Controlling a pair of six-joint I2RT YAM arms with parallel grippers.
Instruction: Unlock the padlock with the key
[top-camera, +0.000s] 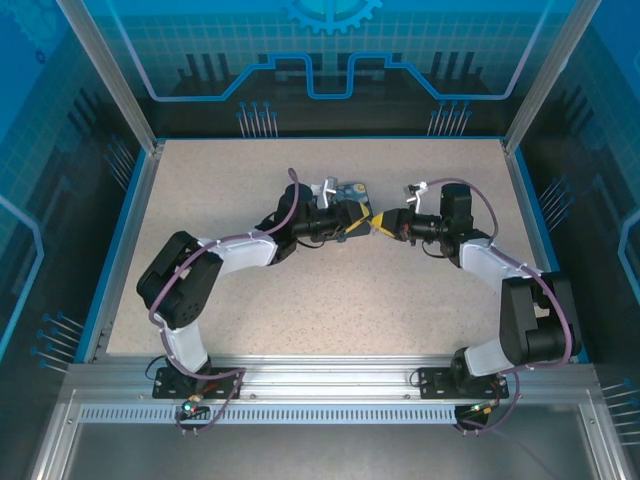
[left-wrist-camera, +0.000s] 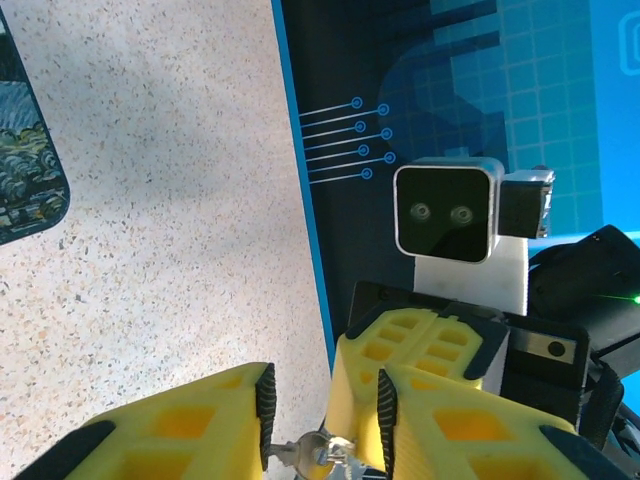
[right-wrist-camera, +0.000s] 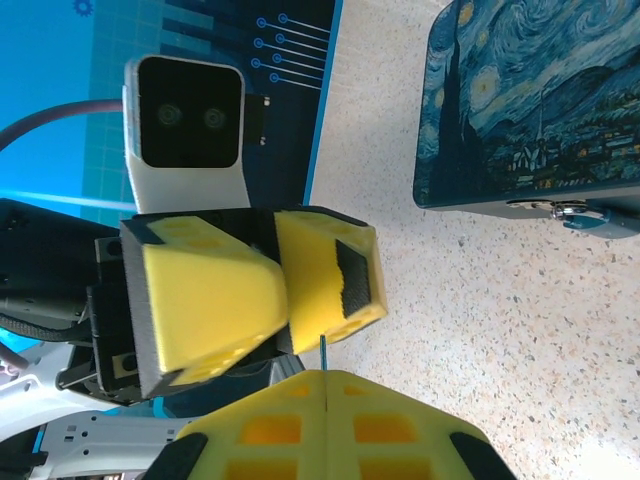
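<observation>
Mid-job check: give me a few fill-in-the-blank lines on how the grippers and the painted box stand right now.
1. The right gripper is ___ on a thin metal piece.
2. The left gripper is ___, with one jaw on each side of that piece.
3. In the top view, the painted box lies next to the ___ gripper.
4. The fingers of both grippers are coloured ___.

Missing words: shut; open; left; yellow.
</observation>
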